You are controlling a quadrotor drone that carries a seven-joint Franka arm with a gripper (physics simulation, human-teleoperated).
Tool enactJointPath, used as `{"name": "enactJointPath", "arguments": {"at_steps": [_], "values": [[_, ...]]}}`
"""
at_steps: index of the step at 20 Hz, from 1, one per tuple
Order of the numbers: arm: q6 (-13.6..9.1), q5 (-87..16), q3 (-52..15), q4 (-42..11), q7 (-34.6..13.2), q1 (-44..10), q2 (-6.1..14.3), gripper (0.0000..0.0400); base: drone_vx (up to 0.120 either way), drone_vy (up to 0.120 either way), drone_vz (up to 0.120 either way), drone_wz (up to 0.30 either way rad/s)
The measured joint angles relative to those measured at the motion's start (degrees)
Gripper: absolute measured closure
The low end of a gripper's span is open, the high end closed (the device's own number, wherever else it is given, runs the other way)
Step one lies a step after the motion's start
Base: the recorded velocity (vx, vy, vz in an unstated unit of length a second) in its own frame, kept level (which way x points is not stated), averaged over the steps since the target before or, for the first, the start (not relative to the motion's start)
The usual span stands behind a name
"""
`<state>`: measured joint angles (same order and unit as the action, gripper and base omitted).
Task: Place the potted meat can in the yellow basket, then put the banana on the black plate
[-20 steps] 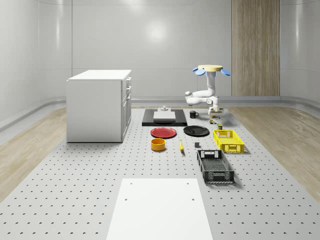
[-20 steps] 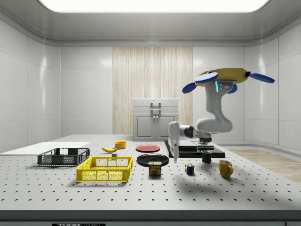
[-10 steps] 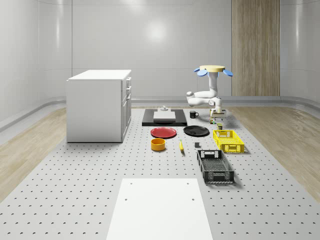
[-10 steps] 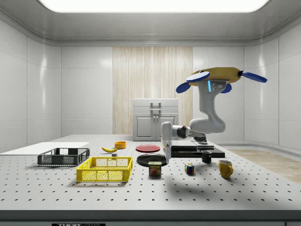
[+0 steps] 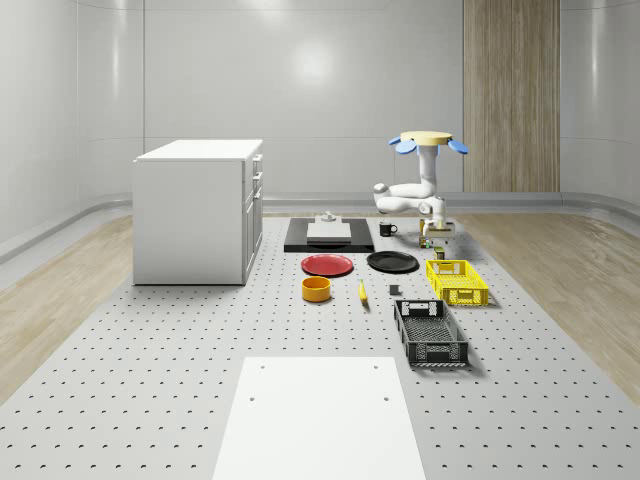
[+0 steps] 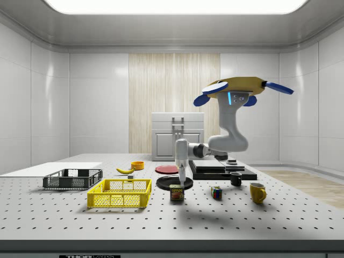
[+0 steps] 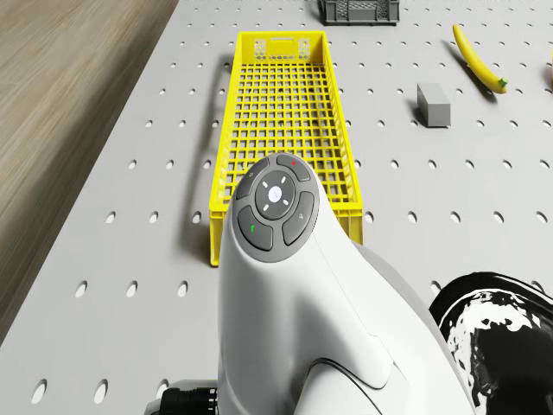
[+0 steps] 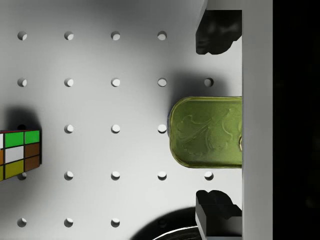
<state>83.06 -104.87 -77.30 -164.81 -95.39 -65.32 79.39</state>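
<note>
While the drone (image 6: 236, 86) hovers above the table (image 6: 279, 215), beside the black slab (image 6: 223, 173) near the far end, its arm reaches down toward the side view's left and ends just above the potted meat can (image 6: 177, 192).

Item: end effector (image 6: 183, 179). It points straight down over the can; the wrist view shows its two dark fingertips (image 8: 216, 32) spread apart, one on either side of the can's green lid (neither touching it yet).

Item: potted meat can. It stands upright on the table, just beside the black plate (image 6: 173, 183) and near the end of the yellow basket (image 6: 119, 193), outside it.

Item: yellow basket. It has lattice walls; no contents are seen in the drone view.

Item: banana (image 7: 478, 57). It lies on the table beyond the basket, near a small grey block (image 7: 434, 105).

Other stock: a colour-tiled cube (image 6: 216, 192), a black mug (image 6: 235, 179), a yellow mug (image 6: 257, 192), a red plate (image 5: 328, 265), an orange bowl (image 5: 316, 289), a black crate (image 5: 429, 331) and a white cabinet (image 5: 198, 210).
</note>
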Motion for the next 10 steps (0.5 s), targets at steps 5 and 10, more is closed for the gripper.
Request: {"name": "enactJointPath", "arguments": {"at_steps": [5, 10], "values": [[0.74, 0.35, -0.15, 0.04, -0.17, -0.19, 0.8, 0.0, 0.12, 0.0, 0.0, 0.0], [2.11, -0.87, 1.35, 0.32, -0.16, -0.33, 1.74, 0.0, 0.0, 0.0, 0.0, 0.0]]}}
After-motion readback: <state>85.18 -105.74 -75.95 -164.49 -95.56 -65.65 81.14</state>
